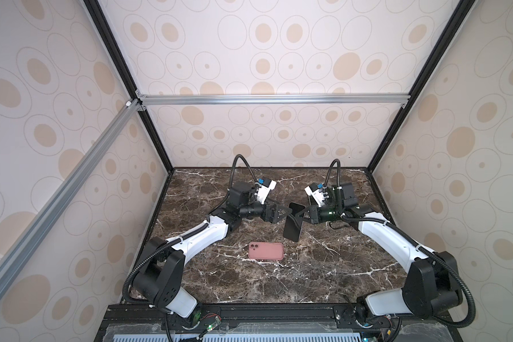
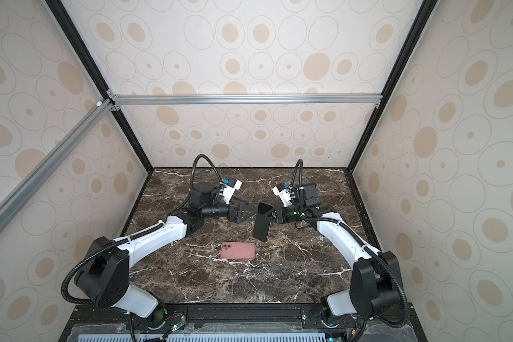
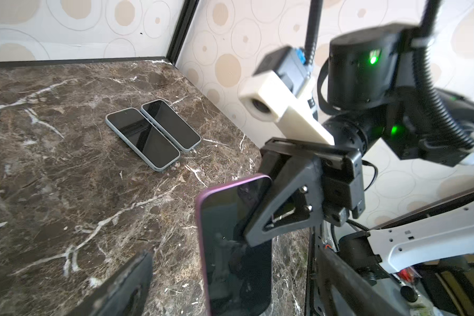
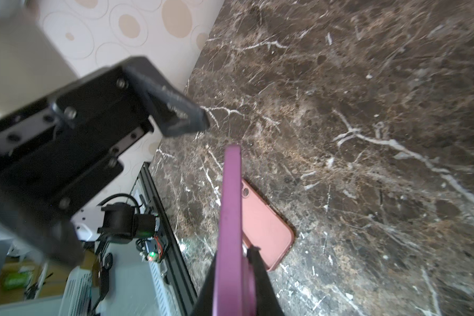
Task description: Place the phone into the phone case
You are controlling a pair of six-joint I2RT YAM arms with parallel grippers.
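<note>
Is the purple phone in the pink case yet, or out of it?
Out. The right gripper holds the phone on edge, while the pink case lies flat on the table, apart from it.

Both top views look down on the table [image 1: 308, 266]; wrist views sit close, sharing the phone [image 3: 219, 213].

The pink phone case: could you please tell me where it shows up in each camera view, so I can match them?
Top view: pink phone case lying flat, lower centre.
Top view: same spot, slightly further left.
Left wrist: not in it.
Right wrist: lower centre, partly behind the phone's edge.
Shared landmark: the phone clamped in the right gripper, in all four.
</note>
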